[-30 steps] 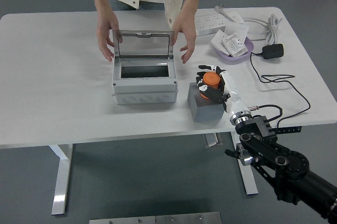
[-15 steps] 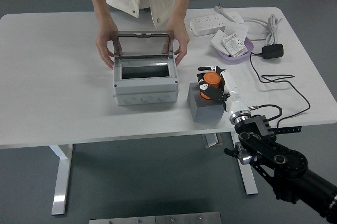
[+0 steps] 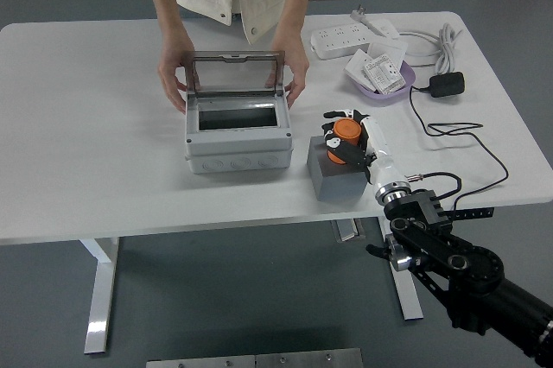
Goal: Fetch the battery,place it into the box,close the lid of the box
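Right hand (image 3: 348,140), entering from the lower right on a black arm (image 3: 467,273), with its fingers curled around the orange battery (image 3: 348,131); the battery sits on top of a grey block (image 3: 335,178) near the front edge of the white table (image 3: 86,143). Just left of the block stands the grey box (image 3: 237,136), its transparent lid (image 3: 236,72) raised upright and its interior open. A person at the far side steadies the box, one hand (image 3: 174,79) on each side of the lid. At upper right lie a power strip (image 3: 350,37), a purple dish (image 3: 389,92) holding packets, and a black adapter (image 3: 448,84) with its cable.
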Controlling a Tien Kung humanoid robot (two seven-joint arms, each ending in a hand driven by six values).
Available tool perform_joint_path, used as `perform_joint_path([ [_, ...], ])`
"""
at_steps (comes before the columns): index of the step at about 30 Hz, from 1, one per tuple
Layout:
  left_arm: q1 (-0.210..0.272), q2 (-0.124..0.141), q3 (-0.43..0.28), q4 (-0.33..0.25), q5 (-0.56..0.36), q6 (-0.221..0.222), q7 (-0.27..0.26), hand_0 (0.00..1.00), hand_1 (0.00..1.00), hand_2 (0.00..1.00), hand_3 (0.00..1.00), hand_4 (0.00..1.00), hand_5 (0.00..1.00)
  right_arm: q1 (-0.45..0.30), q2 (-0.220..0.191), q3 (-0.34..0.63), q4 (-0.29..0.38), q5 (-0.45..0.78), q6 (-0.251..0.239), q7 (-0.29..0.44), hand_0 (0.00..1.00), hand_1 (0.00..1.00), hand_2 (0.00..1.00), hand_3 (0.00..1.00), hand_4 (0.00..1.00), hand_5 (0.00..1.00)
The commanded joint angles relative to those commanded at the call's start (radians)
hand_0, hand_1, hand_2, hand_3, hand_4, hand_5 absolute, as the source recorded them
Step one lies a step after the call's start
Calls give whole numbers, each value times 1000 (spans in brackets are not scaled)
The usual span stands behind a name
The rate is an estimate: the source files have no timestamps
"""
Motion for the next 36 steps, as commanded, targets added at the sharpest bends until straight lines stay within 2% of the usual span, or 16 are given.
perform_joint_path([
  [2, 0, 0, 1, 0, -1, 0, 0, 640, 740, 676, 771, 622, 224, 0, 0, -1, 3, -5, -3, -4, 419, 368, 362, 396, 223, 2],
  [3, 0, 0, 0, 0, 0, 0, 0, 639, 740, 679, 771, 623, 227, 0, -1, 0, 5, -7, -5, -5, 241, 234, 291, 266, 2, 2],
  [7, 0, 0, -3, 0, 2, 0, 0, 639, 740, 679, 771, 623, 227, 0, -3, 3, 16, -15, -12, -8, 241, 234, 291, 266, 2, 2],
  [8, 0, 0, -5, 0, 4, 0, 0, 640, 741, 683, 770, 623, 223, 1, -3, 3, 19, -17, -13, -9, 171, 215, 269, 232, 2, 2],
  [29, -1, -1, -12, 0, 18, 2, -4, 642, 741, 681, 769, 626, 224, 12, -15, 24, 58, -51, -20, -17, 196, 213, 264, 218, 2, 2],
  [36, -1, -2, -16, 0, 21, 2, -3, 642, 741, 682, 770, 628, 227, 12, -27, 28, 118, -153, -41, -71, 199, 213, 265, 218, 2, 2],
])
